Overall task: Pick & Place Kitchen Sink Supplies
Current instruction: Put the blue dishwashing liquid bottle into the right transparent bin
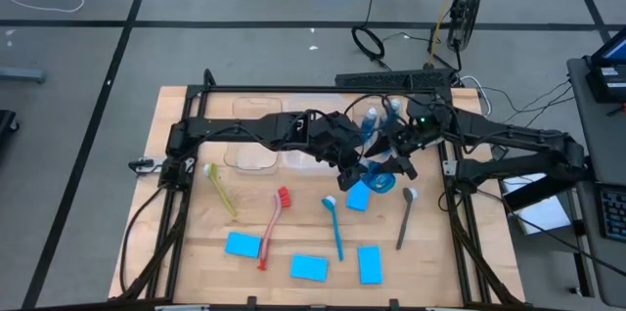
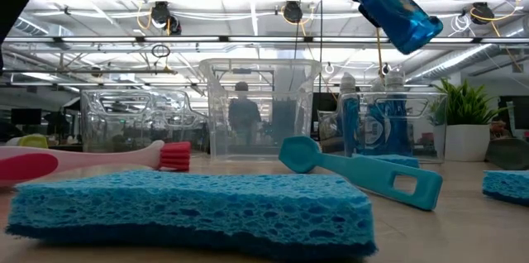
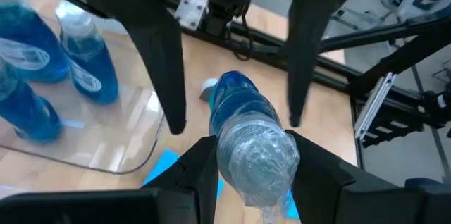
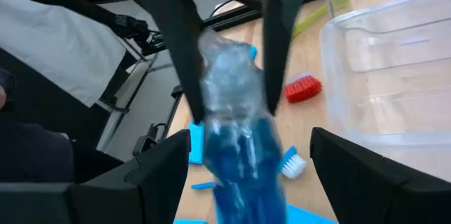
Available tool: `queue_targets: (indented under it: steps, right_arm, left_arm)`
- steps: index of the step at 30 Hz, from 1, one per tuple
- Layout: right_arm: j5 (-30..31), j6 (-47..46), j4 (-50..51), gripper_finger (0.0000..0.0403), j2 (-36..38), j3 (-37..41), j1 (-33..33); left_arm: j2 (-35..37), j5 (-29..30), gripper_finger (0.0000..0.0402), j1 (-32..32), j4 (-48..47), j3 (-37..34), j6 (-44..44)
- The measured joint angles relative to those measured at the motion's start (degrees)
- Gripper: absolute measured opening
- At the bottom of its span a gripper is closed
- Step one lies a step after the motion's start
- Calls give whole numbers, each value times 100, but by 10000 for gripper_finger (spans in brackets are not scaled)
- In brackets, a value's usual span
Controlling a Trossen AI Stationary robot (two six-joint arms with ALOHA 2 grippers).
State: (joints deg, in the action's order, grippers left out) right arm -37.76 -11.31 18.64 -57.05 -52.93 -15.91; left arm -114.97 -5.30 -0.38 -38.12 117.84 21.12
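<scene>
One small blue bottle (image 1: 380, 180) with a grey cap hangs in the air between both grippers, tilted in the low view (image 2: 397, 7). My left gripper (image 3: 252, 150) is shut on its cap end. My right gripper (image 4: 250, 143) is open, one finger on either side of the blue body without touching it. Three more bottles (image 3: 84, 55) stand in a clear bin (image 1: 377, 120). Four blue sponges (image 1: 308, 267) lie flat on the table, along with the yellow-green (image 1: 220, 189), red (image 1: 274, 225), blue (image 1: 335, 223) and grey (image 1: 406, 218) brushes. My left gripper pinches the bottle by its grey cap end (image 3: 257, 157) between the two fingers, coming from the table's left. The bottle is lifted clear of the table and tilted, its blue body (image 3: 236, 97) reaching away from the fingers toward my right gripper.
Two more clear bins (image 1: 259, 159) stand left of the bottle bin, under the left arm. A green potted plant (image 2: 467, 122) stands at the far right. One sponge (image 1: 358, 196) lies right below the held bottle. The black frame rails (image 1: 455, 203) bound the table's sides.
</scene>
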Motion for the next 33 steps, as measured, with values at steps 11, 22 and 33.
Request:
queue_targets:
  steps: [11,22,33]
  right_arm:
    - [0,-97,-30,274,-186,0,232]
    - [-15,-149,-9,204,-188,0,232]
    - [-49,-90,4,164,-186,0,234]
  left_arm:
    - [-145,-246,139,37,143,0,59]
    - [-145,-354,139,39,134,0,86]
    - [-145,-416,139,36,114,0,97]
